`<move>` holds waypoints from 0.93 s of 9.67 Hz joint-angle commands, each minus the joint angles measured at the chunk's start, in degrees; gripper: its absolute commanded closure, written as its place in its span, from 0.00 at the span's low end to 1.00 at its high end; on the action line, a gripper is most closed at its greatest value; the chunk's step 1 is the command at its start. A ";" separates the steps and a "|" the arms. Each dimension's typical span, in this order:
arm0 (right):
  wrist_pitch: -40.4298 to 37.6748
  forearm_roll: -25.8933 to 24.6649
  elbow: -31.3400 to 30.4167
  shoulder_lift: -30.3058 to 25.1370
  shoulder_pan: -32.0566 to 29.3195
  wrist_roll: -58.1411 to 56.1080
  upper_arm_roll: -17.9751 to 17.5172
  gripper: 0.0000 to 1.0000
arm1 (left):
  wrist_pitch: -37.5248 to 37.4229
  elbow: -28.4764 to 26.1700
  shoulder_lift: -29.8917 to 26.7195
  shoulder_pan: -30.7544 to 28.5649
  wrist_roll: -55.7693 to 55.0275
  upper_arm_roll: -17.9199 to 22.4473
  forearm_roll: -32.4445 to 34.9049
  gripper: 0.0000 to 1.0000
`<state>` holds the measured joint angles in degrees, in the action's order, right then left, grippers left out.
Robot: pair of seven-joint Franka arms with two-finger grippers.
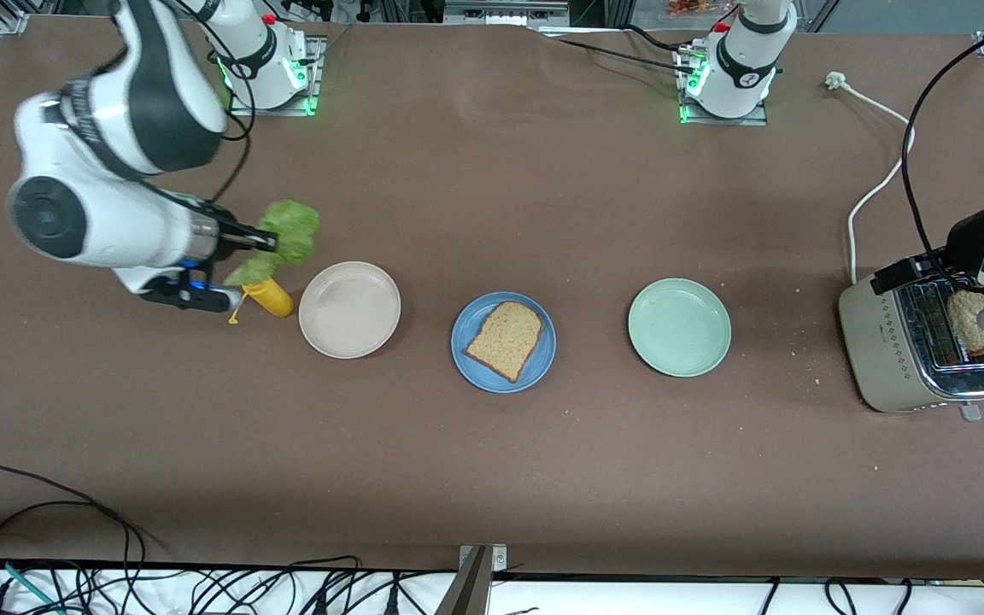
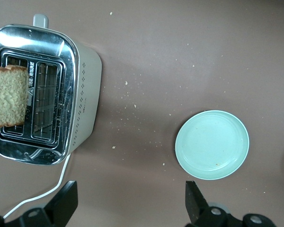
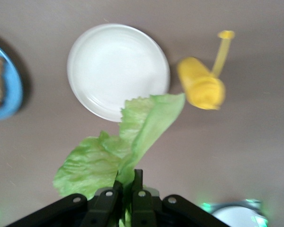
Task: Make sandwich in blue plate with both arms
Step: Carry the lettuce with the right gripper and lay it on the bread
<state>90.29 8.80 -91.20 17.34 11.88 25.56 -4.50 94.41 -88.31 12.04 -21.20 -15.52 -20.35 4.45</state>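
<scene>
Brown worktop (image 1: 492, 461) carries the blue plate (image 1: 473, 363), holding one bread slice (image 1: 505, 339). Right claw (image 3: 125, 187), toward the right arm's end from that plate, pinches a lettuce leaf (image 1: 287, 235), partly hiding a yellow bottle (image 1: 270, 299). Left claw (image 2: 128, 205), fingers spread wide, hangs over the toaster (image 1: 910, 359), half covering its bread.

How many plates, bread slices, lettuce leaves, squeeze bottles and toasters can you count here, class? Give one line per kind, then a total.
Plates: 3 – beige plate, blue plate, pale green plate
Bread slices: 2 – one on the blue plate, one in the toaster
Lettuce leaves: 1 – held in the right gripper, lettuce leaf
Squeeze bottles: 1 – yellow squeeze bottle
Toasters: 1 – toaster
Total: 8
</scene>
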 commanded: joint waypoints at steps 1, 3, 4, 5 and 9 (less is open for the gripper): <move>13.28 2.53 1.64 6.55 7.70 17.26 -0.07 0.95 | -1.07 1.38 0.53 -0.51 2.15 -0.39 1.26 0.00; 24.17 2.27 1.81 11.46 13.32 27.83 -0.07 0.95 | -1.07 1.47 0.44 -0.77 3.12 -0.39 1.26 0.00; 31.89 2.36 1.73 13.93 15.52 33.62 -0.07 0.95 | -1.07 1.47 0.44 -0.77 3.30 -0.39 1.26 0.00; 39.10 2.27 1.81 16.47 17.89 38.99 -0.07 0.95 | -1.07 1.47 0.36 -0.77 3.56 -0.48 1.26 0.00; 57.78 2.18 5.84 25.53 22.74 51.14 0.01 0.91 | -1.07 1.47 0.44 -0.42 5.06 -0.74 1.35 0.00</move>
<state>143.54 10.42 -90.63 37.98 33.05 71.09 -4.96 94.40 -88.06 12.14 -21.53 -12.49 -20.50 4.45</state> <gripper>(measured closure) 0.916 0.000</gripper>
